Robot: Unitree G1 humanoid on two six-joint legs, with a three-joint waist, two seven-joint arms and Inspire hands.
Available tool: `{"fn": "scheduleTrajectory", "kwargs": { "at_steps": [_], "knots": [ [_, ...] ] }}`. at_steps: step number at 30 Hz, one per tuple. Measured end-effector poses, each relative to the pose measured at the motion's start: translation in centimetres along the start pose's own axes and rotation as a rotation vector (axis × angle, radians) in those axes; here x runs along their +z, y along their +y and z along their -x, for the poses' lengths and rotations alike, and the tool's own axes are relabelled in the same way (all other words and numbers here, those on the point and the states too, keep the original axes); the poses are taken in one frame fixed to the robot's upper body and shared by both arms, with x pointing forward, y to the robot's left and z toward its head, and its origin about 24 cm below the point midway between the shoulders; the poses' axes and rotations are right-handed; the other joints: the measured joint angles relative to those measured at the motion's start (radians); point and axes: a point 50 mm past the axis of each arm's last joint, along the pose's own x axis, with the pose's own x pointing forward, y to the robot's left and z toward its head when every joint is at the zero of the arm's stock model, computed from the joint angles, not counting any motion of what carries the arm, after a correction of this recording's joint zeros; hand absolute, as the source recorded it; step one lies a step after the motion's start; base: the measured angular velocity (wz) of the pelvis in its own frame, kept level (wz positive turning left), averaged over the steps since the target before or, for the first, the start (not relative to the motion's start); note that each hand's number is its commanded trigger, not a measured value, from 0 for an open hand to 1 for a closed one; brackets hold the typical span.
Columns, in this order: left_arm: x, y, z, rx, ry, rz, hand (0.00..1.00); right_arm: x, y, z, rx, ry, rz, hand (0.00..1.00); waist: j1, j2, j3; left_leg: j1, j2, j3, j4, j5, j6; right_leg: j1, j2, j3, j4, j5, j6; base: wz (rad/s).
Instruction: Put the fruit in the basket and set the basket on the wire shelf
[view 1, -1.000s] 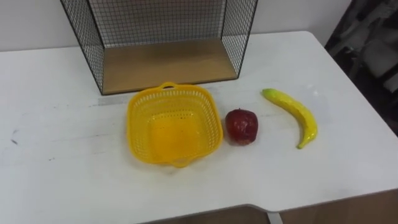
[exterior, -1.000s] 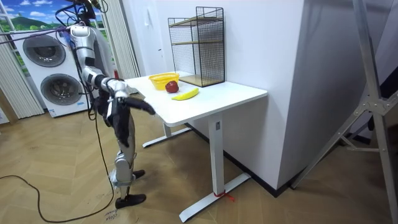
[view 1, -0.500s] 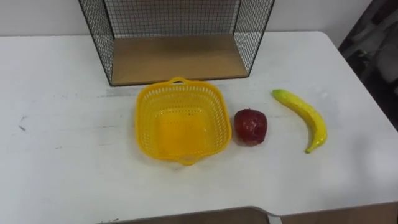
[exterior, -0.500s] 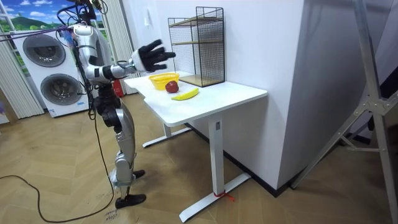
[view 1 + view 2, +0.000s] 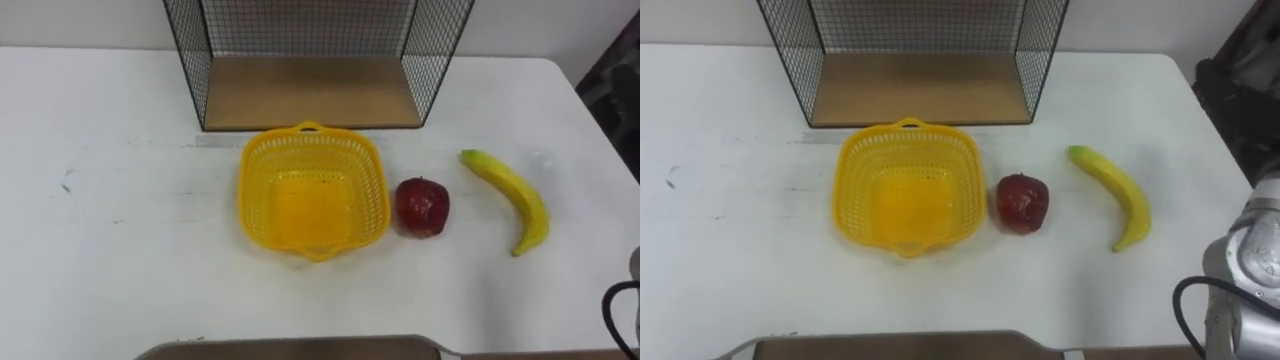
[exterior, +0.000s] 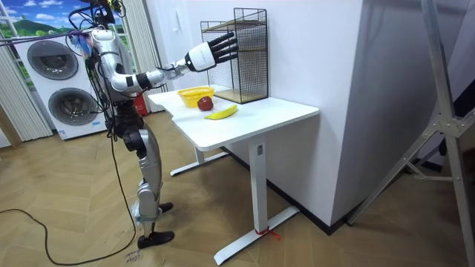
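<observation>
Partly cropped wire shelf (image 5: 310, 92), apple (image 5: 422, 207) beside basket (image 5: 260, 195), right hand (image 6: 202, 57) raised, fingers (image 6: 227, 44) straight

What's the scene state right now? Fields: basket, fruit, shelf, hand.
basket: yellow, empty, on the white table
wire shelf: at the back of the table, directly behind the basket
apple: red, on the table, close beside the basket's right side
banana: on the table, right of the apple, apart from it
right hand: raised above the table near the shelf, fingers straight, holding nothing
progress: no fruit in the basket yet
</observation>
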Motion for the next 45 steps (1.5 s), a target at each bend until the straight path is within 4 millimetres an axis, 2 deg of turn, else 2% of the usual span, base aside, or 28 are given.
{"fn": "scheduleTrajectory", "kwargs": {
  "at_steps": [5, 9, 11, 21, 25, 29, 36, 45],
  "knots": [
    [0.5, -0.2, 0.0, -0.019, -0.022, -0.053, 0.0, -0.8, 1.4, 0.4, 0.151, 0.022, 0.048, 0.0, 0.011, 0.008, -0.0017, -0.015, 0.001, -0.004, 0.013, -0.001, 0.002, -0.001, -0.001, -0.014, 0.0, 0.0, 0.0, 0.06],
    [0.6, -0.3, 0.0, -0.034, -0.028, -0.07, 0.0, -1.3, 2.3, 0.7, 0.244, 0.043, 0.062, 0.0, 0.02, 0.026, -0.0121, -0.01, 0.0, -0.004, 0.013, -0.001, 0.002, 0.002, -0.002, -0.015, 0.001, 0.001, -0.001, 0.0],
    [0.5, -0.3, 0.0, -0.038, -0.026, -0.07, 0.0, -1.4, 2.6, 0.9, 0.279, 0.052, 0.063, 0.0, 0.02, 0.029, -0.0133, -0.005, 0.0, -0.004, 0.015, -0.001, 0.002, 0.008, -0.002, -0.016, 0.001, 0.001, -0.001, 0.0],
    [0.3, -0.6, 0.1, -0.055, -0.018, -0.089, 0.0, -4.2, 2.9, 1.6, 0.374, 0.172, 0.161, 0.0, 0.022, 0.019, -0.0094, 0.002, 0.0, -0.004, 0.014, 0.0, 0.003, 0.018, -0.002, -0.016, 0.004, 0.001, -0.001, 0.0],
    [0.3, -0.7, 0.1, -0.061, -0.01, -0.103, 0.0, -5.3, 3.3, 2.1, 0.425, 0.224, 0.208, 0.0, 0.025, 0.017, -0.0081, 0.007, 0.0, 0.0, 0.01, 0.0, 0.003, 0.012, -0.002, -0.002, 0.013, 0.001, -0.001, -0.07],
    [0.1, -0.7, 0.1, -0.061, -0.004, -0.102, 0.0, -5.5, 3.3, 2.2, 0.451, 0.221, 0.245, 0.0, 0.028, 0.011, -0.0082, 0.011, 0.0, 0.001, 0.009, 0.0, 0.004, 0.011, -0.002, 0.005, 0.014, 0.001, -0.001, -0.03],
    [0.4, -0.7, 0.0, -0.06, -0.01, -0.102, 0.0, -5.5, 3.6, 2.4, 0.525, 0.222, 0.283, 0.0, 0.033, 0.0, -0.0144, 0.013, 0.0, 0.0, 0.009, 0.0, 0.004, 0.013, -0.001, 0.007, 0.014, 0.001, -0.001, 0.0],
    [0.8, -0.7, -0.1, -0.077, -0.02, -0.102, 0.0, -6.3, 4.4, 3.1, 0.627, 0.265, 0.32, 0.0, 0.036, 0.004, -0.0118, 0.002, -0.001, -0.004, 0.013, 0.0, 0.004, 0.011, -0.001, 0.003, 0.013, 0.001, -0.001, 0.0]
  ]
}}
